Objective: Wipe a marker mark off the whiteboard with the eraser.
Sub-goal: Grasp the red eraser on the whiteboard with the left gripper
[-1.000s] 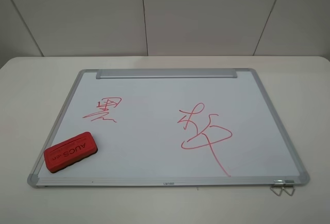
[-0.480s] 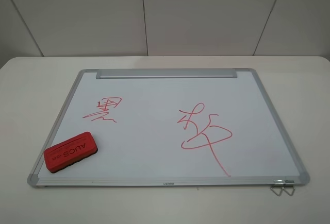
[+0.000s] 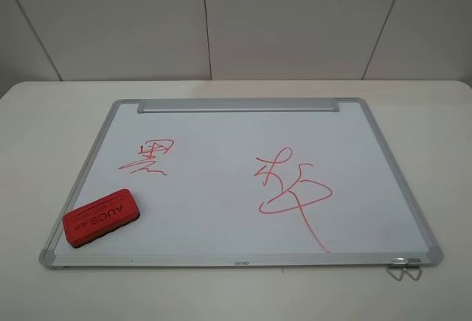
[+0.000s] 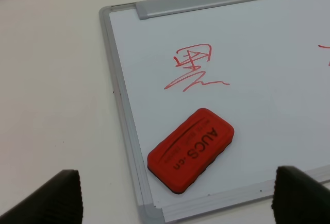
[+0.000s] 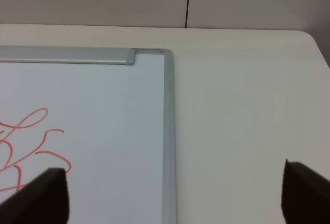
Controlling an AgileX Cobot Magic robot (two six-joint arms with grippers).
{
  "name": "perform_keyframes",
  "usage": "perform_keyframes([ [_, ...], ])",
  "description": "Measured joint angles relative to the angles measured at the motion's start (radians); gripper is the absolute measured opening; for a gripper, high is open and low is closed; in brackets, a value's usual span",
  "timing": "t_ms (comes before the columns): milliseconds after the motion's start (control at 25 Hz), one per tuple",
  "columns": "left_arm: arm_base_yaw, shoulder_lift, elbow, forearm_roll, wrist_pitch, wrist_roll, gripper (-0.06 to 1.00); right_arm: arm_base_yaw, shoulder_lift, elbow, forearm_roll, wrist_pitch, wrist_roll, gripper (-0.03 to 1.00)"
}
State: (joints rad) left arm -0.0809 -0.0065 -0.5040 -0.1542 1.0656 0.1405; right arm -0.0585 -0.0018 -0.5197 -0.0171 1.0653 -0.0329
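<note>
The whiteboard (image 3: 221, 144) lies flat on the table, its silver tray bar (image 3: 237, 105) along the far edge. The small red marker mark (image 3: 150, 156) sits on its left half, also in the left wrist view (image 4: 193, 68). The red eraser (image 3: 99, 217) rests on the board's near left corner, lettering up, just nearer than the mark (image 4: 191, 149). My left gripper (image 4: 178, 203) hovers open above and before the eraser, both fingertips wide apart. My right gripper (image 5: 172, 201) is open over the board's right frame (image 5: 167, 131). Neither gripper shows in the high view.
A larger looping red scribble (image 3: 289, 188) with a long diagonal tail covers the board's right half. A metal clip (image 3: 404, 268) sticks out at the near right corner. White table (image 3: 44, 129) surrounds the board; a panelled wall stands behind.
</note>
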Motion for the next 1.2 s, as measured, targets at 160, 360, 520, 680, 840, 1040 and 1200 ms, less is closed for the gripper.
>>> perform_keyframes([
  [160, 0.0, 0.0, 0.0, 0.0, 0.0, 0.001, 0.74, 0.0, 0.0, 0.0, 0.0, 0.0, 0.0, 0.71],
  [360, 0.006, 0.0, 0.0, 0.0, 0.0, 0.001, 0.74, 0.0, 0.0, 0.0, 0.0, 0.0, 0.0, 0.71],
  [520, 0.033, 0.169, -0.003, 0.002, -0.001, 0.001, 0.74, 0.0, 0.0, 0.0, 0.0, 0.0, 0.0, 0.71],
  [680, 0.036, 0.474, -0.041, 0.007, -0.035, 0.009, 0.74, 0.0, 0.0, 0.0, 0.0, 0.0, 0.0, 0.71],
  [840, 0.033, 0.803, -0.124, 0.043, -0.074, 0.078, 0.74, 0.0, 0.0, 0.0, 0.0, 0.0, 0.0, 0.71],
  [1040, -0.098, 1.144, -0.229, 0.154, -0.12, 0.125, 0.74, 0.0, 0.0, 0.0, 0.0, 0.0, 0.0, 0.71],
  [1200, -0.226, 1.344, -0.327, 0.209, -0.141, 0.193, 0.74, 0.0, 0.0, 0.0, 0.0, 0.0, 0.0, 0.71],
])
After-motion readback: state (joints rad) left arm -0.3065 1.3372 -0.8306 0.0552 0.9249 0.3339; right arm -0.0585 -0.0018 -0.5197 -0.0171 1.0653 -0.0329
